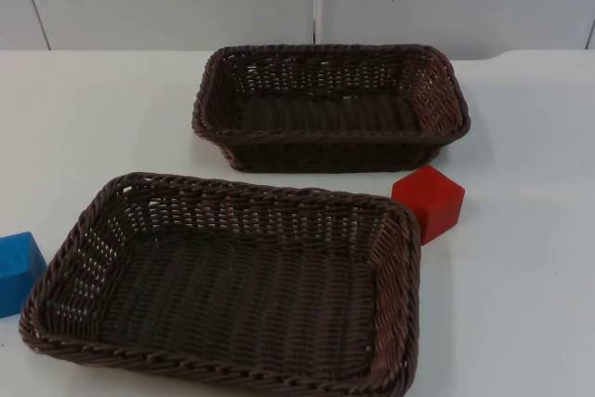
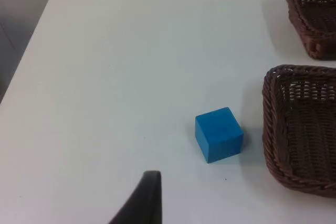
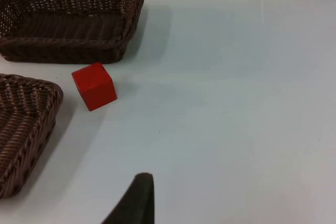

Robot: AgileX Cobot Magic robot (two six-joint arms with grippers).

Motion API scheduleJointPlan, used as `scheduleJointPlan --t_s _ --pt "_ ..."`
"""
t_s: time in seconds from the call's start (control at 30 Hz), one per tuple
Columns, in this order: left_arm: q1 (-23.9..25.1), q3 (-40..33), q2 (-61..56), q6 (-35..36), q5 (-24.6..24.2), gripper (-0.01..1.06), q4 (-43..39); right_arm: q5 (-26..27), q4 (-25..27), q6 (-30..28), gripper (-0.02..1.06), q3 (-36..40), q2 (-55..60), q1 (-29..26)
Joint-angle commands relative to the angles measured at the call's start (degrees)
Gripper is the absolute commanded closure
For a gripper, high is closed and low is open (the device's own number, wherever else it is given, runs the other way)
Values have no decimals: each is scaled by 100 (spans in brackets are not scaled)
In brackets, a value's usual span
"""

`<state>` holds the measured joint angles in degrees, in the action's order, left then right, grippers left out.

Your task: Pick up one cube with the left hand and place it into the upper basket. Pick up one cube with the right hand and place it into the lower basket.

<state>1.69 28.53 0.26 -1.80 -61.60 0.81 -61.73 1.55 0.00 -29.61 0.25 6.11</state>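
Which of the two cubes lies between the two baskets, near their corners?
The red cube. It sits on the table beside the upper basket and the lower basket. The blue cube lies apart, on the lower basket's other side.

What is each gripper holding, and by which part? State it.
Nothing is held: the blue cube and red cube both sit on the table, untouched.

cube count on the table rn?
2. Blue cube left of the lower basket, red cube by that basket's far right corner, in front of the upper basket. Both baskets look empty.
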Motion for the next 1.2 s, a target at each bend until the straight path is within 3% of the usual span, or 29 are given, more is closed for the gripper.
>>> scheduleJointPlan --t_s 0.0,0.43,0.77,0.93,1.17 --pt "-31 -25 110 38 1 0 -13 -4 8 0 3 8 -25 -26" --pt "-31 114 1457 24 179 0 -13 -3 20 -31 3 8 -25 -26" --pt "-31 395 2690 24 909 0 99 -3 20 -31 3 8 -25 -26" --pt "-31 395 3556 24 1634 0 388 -3 20 -31 3 8 -25 -26" --pt "-31 395 4495 24 2239 0 500 -3 20 -31 3 8 -25 -26"
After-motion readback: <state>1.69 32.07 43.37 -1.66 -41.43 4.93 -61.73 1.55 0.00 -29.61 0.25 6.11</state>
